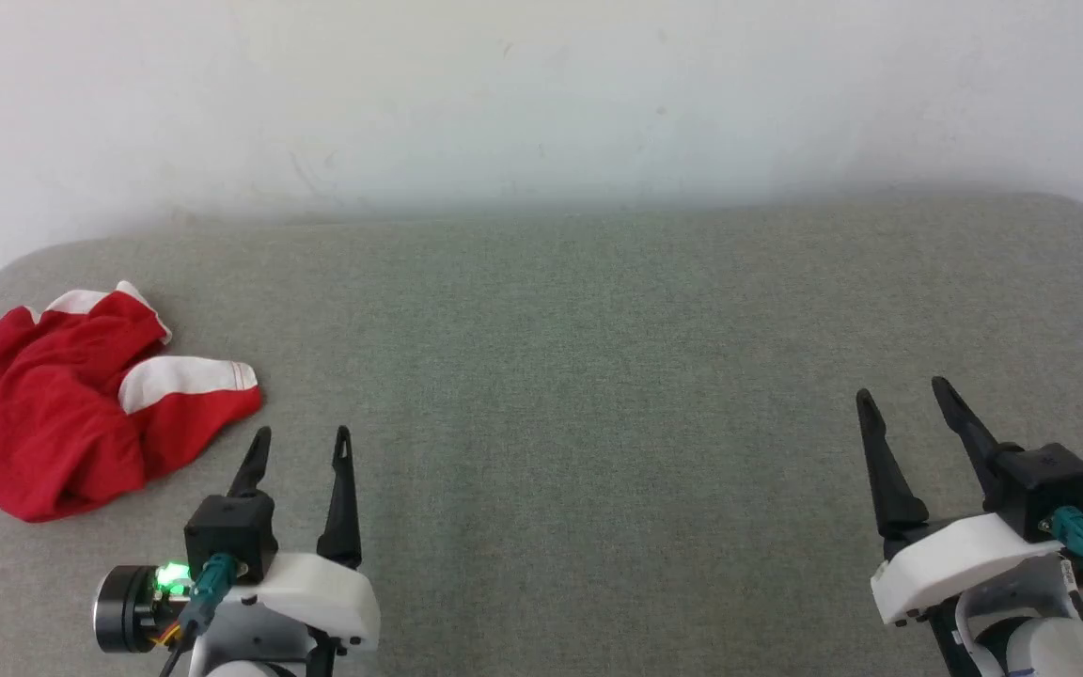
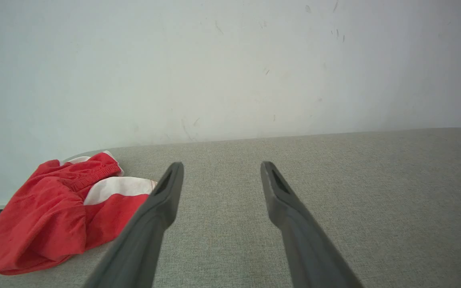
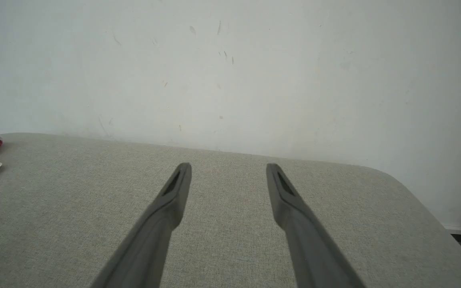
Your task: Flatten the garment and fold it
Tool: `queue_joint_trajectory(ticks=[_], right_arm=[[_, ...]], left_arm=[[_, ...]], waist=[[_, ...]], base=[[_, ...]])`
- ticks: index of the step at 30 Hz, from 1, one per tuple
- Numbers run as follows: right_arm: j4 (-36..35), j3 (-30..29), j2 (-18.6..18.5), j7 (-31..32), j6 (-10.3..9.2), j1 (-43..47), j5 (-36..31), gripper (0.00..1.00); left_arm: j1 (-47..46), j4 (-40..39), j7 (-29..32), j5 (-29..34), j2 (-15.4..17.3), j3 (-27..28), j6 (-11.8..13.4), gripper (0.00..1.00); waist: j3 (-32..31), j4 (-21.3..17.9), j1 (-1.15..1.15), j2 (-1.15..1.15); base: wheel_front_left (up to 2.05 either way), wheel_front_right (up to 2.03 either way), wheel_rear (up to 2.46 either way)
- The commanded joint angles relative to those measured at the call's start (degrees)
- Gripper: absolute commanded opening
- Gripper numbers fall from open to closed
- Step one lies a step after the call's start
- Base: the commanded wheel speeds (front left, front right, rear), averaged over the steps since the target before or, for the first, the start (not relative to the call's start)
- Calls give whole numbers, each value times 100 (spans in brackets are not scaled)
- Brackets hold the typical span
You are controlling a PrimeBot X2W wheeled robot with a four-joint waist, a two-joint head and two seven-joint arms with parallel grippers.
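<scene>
With my left gripper [image 1: 303,432] and right gripper [image 1: 901,388] wide open and empty, I see the soft, light-looking red shorts [image 1: 62,414] crumpled at the left edge of the table [image 1: 598,423], and I'd pinch the white hem [image 1: 217,374].

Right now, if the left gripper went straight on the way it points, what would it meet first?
Not the shorts, which lie off to its left. Ahead of the left gripper is bare grey table, then the wall; depth is unclear, so it may graze the table first.
</scene>
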Motion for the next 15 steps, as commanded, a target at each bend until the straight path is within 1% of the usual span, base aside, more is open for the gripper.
queue_joint_trajectory(ticks=[1, 15], right_arm=[[-46, -24, 6, -62, -2, 42, 57, 100], [-135, -65, 9, -229, -3, 48, 75, 100]], left_arm=[[-76, -32, -62, 12, 8, -30, 71, 100], [-139, -80, -230, -18, 20, -105, 322, 100]], waist=[[13, 29, 0, 0], [117, 401, 0, 0]], base=[[0, 0, 0], [0, 0, 0]])
